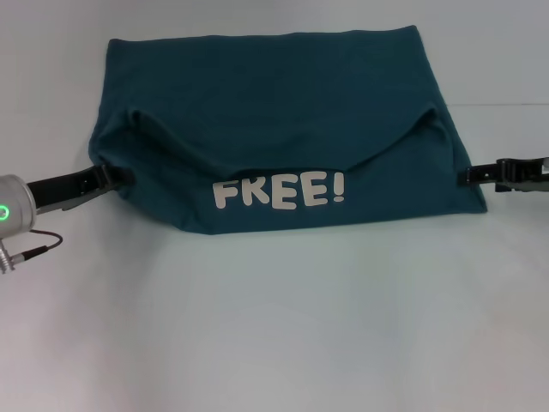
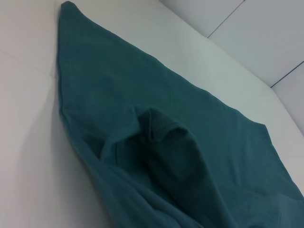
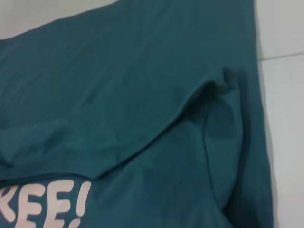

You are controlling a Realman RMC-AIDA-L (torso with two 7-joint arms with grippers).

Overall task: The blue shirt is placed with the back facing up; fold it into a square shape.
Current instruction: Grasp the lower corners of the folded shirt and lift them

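The blue shirt (image 1: 274,120) lies spread on the white table (image 1: 274,326), partly folded: a plain flap is doubled over toward the robot, its sagging edge stopping just short of the white letters "FREE!" (image 1: 280,191), which show on the layer beneath.

The left gripper (image 1: 110,178) sits low at the shirt's side edge, and the cloth lies right at its tip and stretches away from it across the table. Its black fingers reach the fabric there and pinch it, nearly closed. Behind that tip a silver wrist with a green light and a thin cable trail off toward the table's edge.

The right gripper (image 1: 480,175) is level with it on the opposite side, its tip touching the shirt's other edge, with the lettering lying inward from it. Here the fingers' spread is not clear to me.

In both wrist views the teal cloth fills the frame, bunched into a soft ridge where the flap's corner rises.
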